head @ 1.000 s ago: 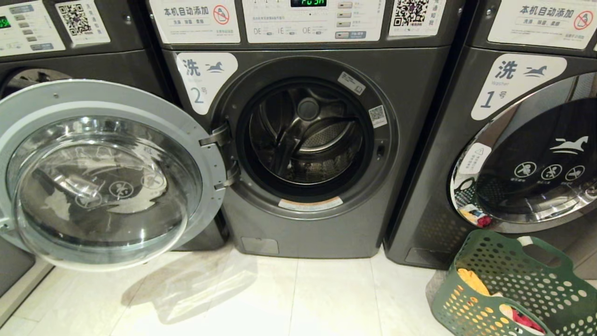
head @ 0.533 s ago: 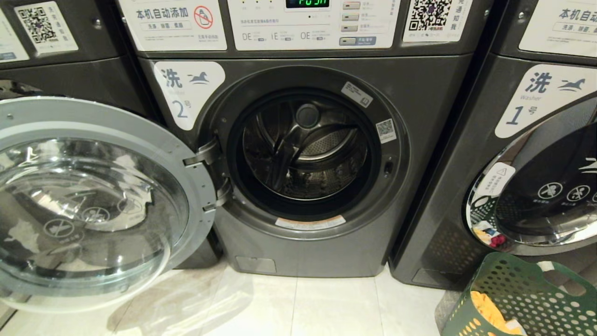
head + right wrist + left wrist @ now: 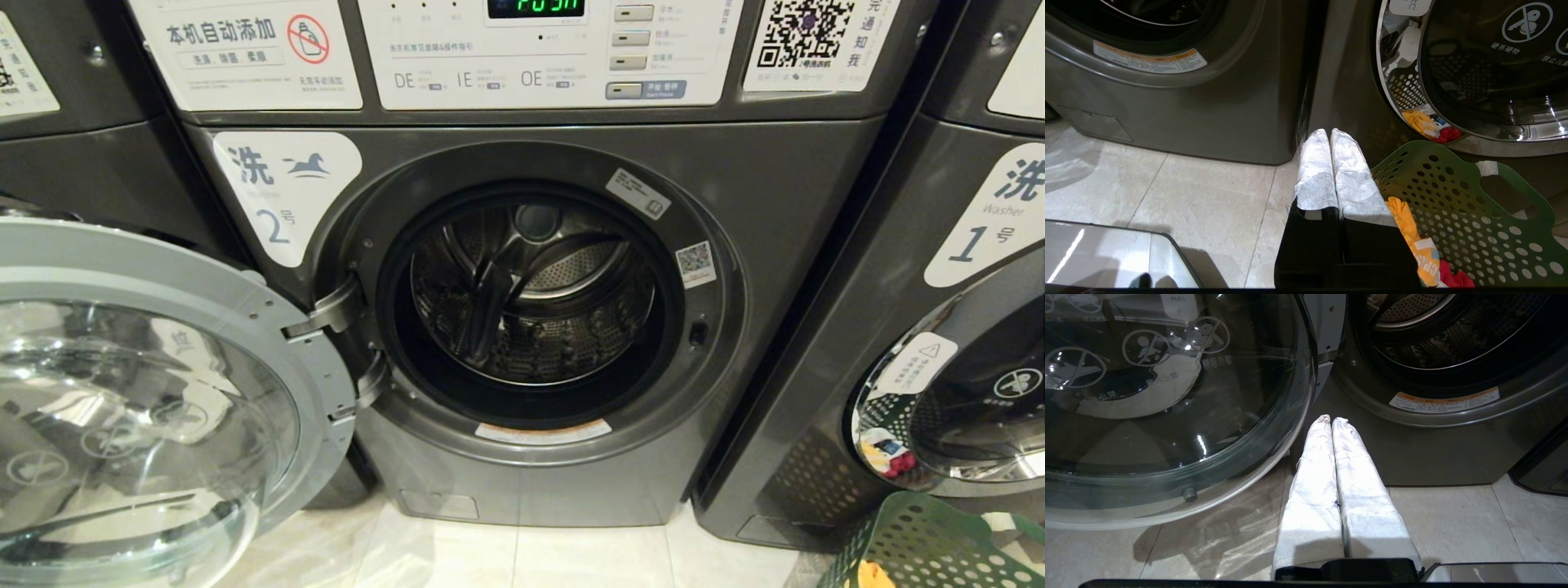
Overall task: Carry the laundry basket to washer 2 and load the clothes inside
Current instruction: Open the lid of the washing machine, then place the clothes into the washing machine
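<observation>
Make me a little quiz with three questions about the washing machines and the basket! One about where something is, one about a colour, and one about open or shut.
1. Where does the laundry basket stand?
A. On the floor before the washer labelled 1
B. Inside the drum of washer 2
C. On top of a washer

2. What colour is the basket?
A. Blue
B. Green
C. White

3. How is the door of washer 2?
A. Shut tight
C. Missing
B. Swung wide open

Answers:
1. A, the right wrist view shows it on the tiles below the shut door of the washer labelled 1, with the clothes in it.
2. B, its holed wall is green in the head view and the right wrist view.
3. B, the glass door hangs out on its hinge and the bare drum shows.
</observation>
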`<state>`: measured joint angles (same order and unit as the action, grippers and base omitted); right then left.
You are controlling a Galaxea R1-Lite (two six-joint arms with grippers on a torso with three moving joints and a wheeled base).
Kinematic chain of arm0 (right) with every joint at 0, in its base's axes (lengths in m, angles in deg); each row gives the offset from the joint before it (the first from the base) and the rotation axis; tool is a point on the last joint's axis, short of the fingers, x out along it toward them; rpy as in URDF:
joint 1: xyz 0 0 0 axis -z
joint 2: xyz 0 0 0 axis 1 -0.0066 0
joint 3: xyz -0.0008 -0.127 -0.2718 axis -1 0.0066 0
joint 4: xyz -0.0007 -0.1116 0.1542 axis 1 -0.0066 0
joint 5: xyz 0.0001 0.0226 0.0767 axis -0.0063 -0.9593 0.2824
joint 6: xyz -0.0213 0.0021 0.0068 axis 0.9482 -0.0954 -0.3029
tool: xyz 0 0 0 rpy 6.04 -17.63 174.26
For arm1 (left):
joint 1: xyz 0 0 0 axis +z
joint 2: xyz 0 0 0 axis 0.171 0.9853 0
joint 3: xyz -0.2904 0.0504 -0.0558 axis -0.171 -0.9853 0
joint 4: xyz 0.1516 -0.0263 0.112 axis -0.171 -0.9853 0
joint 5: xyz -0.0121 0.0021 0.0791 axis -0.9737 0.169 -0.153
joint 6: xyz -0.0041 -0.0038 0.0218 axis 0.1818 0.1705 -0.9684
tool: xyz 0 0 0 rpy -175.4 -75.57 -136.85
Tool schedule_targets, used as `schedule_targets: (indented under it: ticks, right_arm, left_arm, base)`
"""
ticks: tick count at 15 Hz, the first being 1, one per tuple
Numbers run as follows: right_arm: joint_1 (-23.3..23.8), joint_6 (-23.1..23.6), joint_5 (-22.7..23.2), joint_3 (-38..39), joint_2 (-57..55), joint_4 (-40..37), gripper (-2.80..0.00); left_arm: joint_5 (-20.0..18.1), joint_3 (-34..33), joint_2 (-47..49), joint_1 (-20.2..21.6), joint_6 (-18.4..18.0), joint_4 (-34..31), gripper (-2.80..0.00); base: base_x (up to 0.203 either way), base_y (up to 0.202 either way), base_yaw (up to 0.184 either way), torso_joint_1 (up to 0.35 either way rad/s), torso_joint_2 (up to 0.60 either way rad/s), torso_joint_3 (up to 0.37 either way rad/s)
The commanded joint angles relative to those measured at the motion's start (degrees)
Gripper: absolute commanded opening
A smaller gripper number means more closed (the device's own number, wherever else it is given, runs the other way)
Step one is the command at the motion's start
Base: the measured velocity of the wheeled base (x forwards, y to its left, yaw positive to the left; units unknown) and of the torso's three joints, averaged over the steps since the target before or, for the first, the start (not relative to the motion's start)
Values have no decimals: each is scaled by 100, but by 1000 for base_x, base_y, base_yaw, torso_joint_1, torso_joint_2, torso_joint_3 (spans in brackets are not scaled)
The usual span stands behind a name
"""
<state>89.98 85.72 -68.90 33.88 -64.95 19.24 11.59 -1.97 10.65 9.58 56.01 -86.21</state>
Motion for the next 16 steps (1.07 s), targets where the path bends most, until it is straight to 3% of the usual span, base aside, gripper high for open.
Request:
schedule_targets:
  ticks: [1,10,16]
  right_arm:
    - [0,3,3,0,-9,-6,-280]
    - [0,-6,-6,-9,-9,-6,-280]
    - [0,-6,1,-9,-9,-6,-280]
  left_arm:
    - [-1,0,-1,0,0,1,-280]
    - [-2,0,-1,0,0,1,-280]
    - [7,0,-1,0,0,1,-280]
  base:
    - [0,0,0,0,0,0]
    - [0,5,-1,0,1,0]
    - [0,178,-1,2,2,2]
